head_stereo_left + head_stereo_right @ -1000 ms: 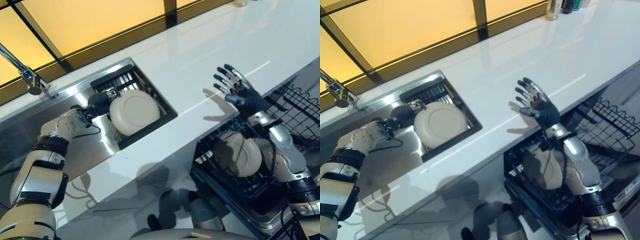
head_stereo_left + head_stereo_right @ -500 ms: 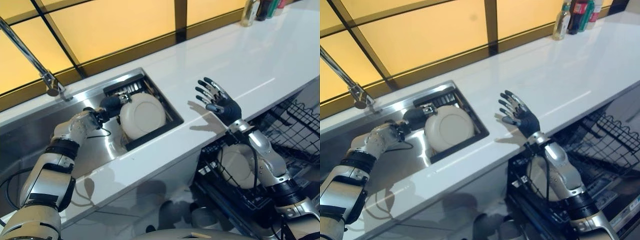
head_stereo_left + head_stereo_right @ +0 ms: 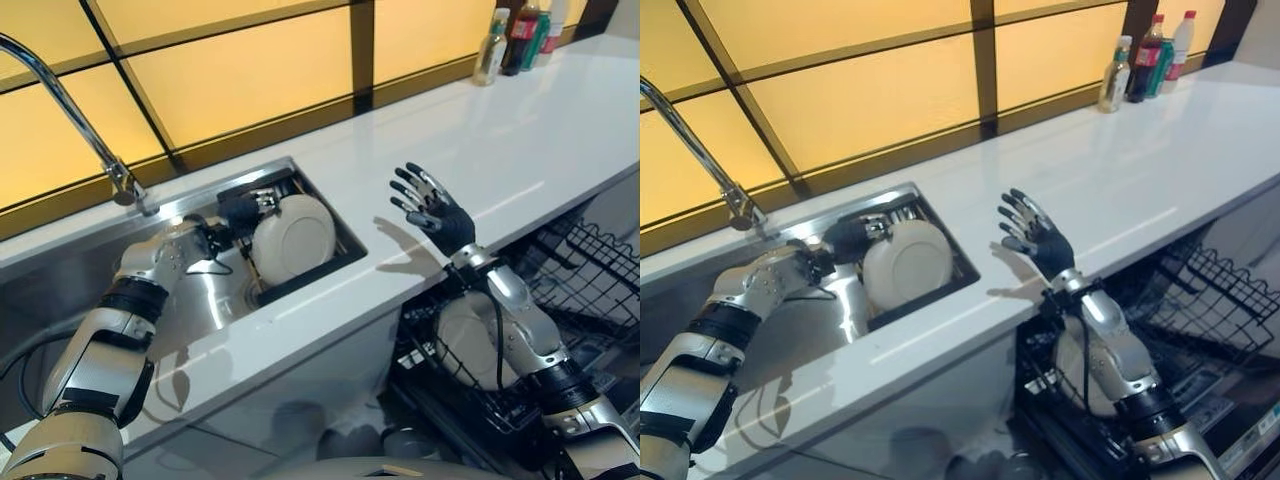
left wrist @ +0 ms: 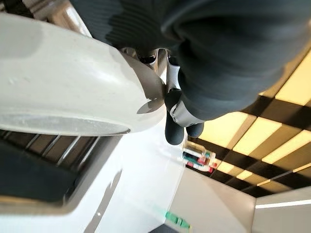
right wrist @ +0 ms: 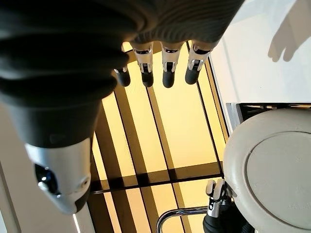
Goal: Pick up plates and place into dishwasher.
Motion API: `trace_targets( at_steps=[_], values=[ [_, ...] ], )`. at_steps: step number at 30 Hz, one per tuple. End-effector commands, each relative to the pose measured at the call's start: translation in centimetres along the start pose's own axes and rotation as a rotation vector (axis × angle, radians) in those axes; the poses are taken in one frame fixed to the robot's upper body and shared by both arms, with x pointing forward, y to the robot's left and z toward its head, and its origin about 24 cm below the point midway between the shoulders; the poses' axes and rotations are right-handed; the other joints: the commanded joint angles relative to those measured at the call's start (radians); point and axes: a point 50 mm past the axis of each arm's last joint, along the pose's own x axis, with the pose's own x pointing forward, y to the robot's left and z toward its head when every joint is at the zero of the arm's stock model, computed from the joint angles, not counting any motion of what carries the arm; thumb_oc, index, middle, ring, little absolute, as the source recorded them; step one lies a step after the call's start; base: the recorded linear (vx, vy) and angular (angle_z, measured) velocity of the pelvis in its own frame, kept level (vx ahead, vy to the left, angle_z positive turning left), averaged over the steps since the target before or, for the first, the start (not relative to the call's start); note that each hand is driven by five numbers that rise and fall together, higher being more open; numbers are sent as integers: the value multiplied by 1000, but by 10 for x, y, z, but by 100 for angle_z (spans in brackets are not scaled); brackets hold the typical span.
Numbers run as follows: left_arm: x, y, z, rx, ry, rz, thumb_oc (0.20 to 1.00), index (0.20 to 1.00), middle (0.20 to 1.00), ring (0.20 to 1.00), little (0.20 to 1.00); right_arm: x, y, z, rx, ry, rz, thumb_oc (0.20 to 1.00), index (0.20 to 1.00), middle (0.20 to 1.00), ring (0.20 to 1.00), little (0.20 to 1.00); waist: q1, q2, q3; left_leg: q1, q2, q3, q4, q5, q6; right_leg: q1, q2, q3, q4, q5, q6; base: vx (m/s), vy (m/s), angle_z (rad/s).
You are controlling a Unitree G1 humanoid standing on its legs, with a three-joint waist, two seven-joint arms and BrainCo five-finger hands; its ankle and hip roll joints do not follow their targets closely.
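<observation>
Left hand [image 3: 238, 212]: I see my fingers curled on the white plate's [image 3: 293, 236] rim, in the sink [image 3: 190, 300].
Right hand [image 3: 437, 212]: fingers spread apart, up over the counter [image 3: 520, 130].

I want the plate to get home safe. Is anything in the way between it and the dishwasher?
Only the white countertop and the open right robot hand lie between the round cream plate and the black wire dishwasher rack.
</observation>
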Motion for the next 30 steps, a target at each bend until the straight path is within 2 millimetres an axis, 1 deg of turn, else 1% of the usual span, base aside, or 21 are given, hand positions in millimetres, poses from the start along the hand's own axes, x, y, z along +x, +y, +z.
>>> trace_targets(
  at_steps=[1,5,7,11,14,20,26,27,28,29,30],
  values=[
    [30,-52,-69,-106,224,-248,200,200,200,200,200,6,8,22,-16,-152,25,1000,1000,1000,1000,1000,-34,-33,10,-127,-16,-26,200,-121,62,8,-34,-39,-22,21,62,0,0,0],
    [30,-60,-78,-126,243,-271,200,200,200,200,200,2,6,22,-15,-161,12,1000,1000,1000,1000,1000,-34,-34,-1,-121,-23,-30,187,-123,69,1,-28,-30,-21,23,64,-13,-11,-6],
    [30,-64,-86,-118,270,-274,200,200,200,200,200,0,7,22,-12,-164,9,1000,1000,1000,1000,1000,-37,-35,-8,-119,-28,-25,184,-124,74,-7,-24,-22,-20,27,66,-14,-12,-12],
    [27,-66,-94,-108,297,-257,200,200,200,200,200,0,5,24,-7,-170,5,1000,1000,1000,1000,1000,-41,-33,-14,-115,-31,-16,180,-129,80,-19,-23,-14,-11,34,70,7,-1,-5],
    [25,-64,-98,-108,303,-235,200,200,200,200,200,0,4,27,-8,-165,6,1000,1000,1000,1000,1000,-39,-29,-17,-108,-37,-22,172,-129,85,-20,-22,-10,-8,37,72,0,0,0],
    [22,-59,-99,-72,297,-204,200,200,200,200,200,-5,-1,26,-17,-151,-11,1000,1000,1000,1000,1000,-35,-28,-18,-104,-41,-30,161,-123,86,-22,-22,-13,-11,44,74,0,0,0],
    [25,-57,-90,-22,260,-173,200,200,200,200,200,-9,-7,30,-20,-161,-21,1000,1000,1000,1000,1000,-32,-31,-21,-110,-43,-37,162,-125,87,-25,-21,-18,-18,41,72,0,0,0],
    [25,-57,-87,1,245,-168,429,429,429,429,429,-9,-7,30,-18,-162,-25,1000,1000,1000,1000,1000,-30,-32,-22,-111,-43,-38,162,-126,87,-26,-21,-20,-18,41,72,0,0,0],
    [25,-57,-85,15,238,-164,730,730,730,730,730,-10,-7,30,-18,-162,-25,1000,1000,1000,1000,1000,-29,-32,-22,-112,-44,-38,164,-126,88,-26,-21,-20,-17,41,71,0,0,0],
    [25,-57,-82,33,230,-153,1000,1000,1000,1000,1000,-10,-7,29,-20,-162,-27,1000,1000,1000,1000,1000,-28,-33,-23,-114,-44,-39,166,-127,88,-27,-21,-21,-16,40,71,0,0,0],
    [25,-56,-77,45,215,-147,1000,1000,1000,1000,1000,-10,-8,29,-20,-163,-28,1000,1000,1000,1000,1000,-28,-33,-23,-114,-45,-41,166,-128,89,-28,-20,-22,-14,41,70,31,19,1]
  ],
)
